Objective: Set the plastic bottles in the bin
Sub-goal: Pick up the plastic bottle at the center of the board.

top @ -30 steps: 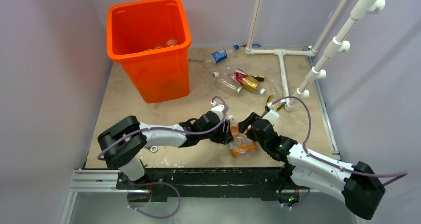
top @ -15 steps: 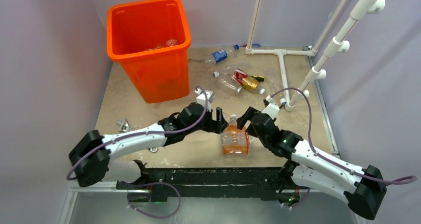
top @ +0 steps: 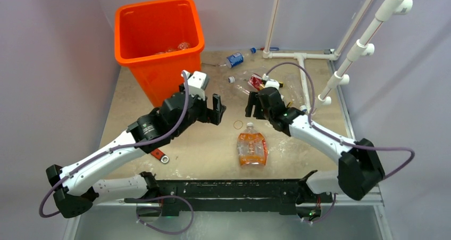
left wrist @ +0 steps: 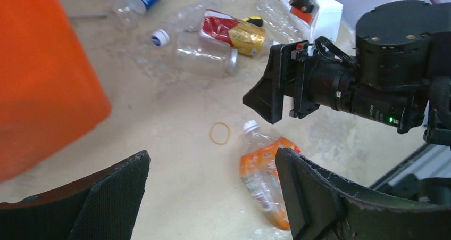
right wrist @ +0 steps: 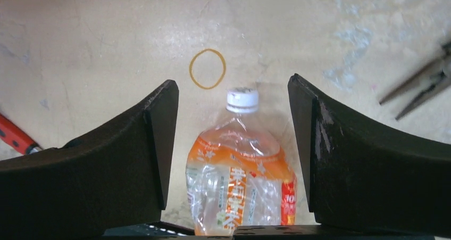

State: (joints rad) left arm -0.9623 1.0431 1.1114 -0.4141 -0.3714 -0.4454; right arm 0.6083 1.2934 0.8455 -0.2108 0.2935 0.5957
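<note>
The larger orange-tinted bottle [top: 251,147] lies flat on the table with its white cap pointing away from the arm bases, and nothing touches it. My left gripper [top: 217,109] hovers open above and to its far left. My right gripper [top: 252,106] hovers open just beyond its cap. In the right wrist view the bottle [right wrist: 242,176] shows between my open right gripper [right wrist: 233,85]'s jaws, well below them. In the left wrist view the bottle [left wrist: 263,171] lies under my open left gripper [left wrist: 211,160]. The orange bin [top: 159,43] stands at the far left with bottles [top: 175,48] inside.
More bottles lie at the back: a blue-labelled one [top: 234,59], a clear one [top: 242,88] and a red-labelled one [top: 257,81]. A rubber band [top: 237,124] lies near the orange bottle's cap. A red-handled wrench [top: 158,155] lies at front left. White pipes [top: 303,69] stand at the back right.
Both arms have lifted and drawn back from the orange bottle towards the far side. The left gripper opened, and the bottle now lies alone on the table.
</note>
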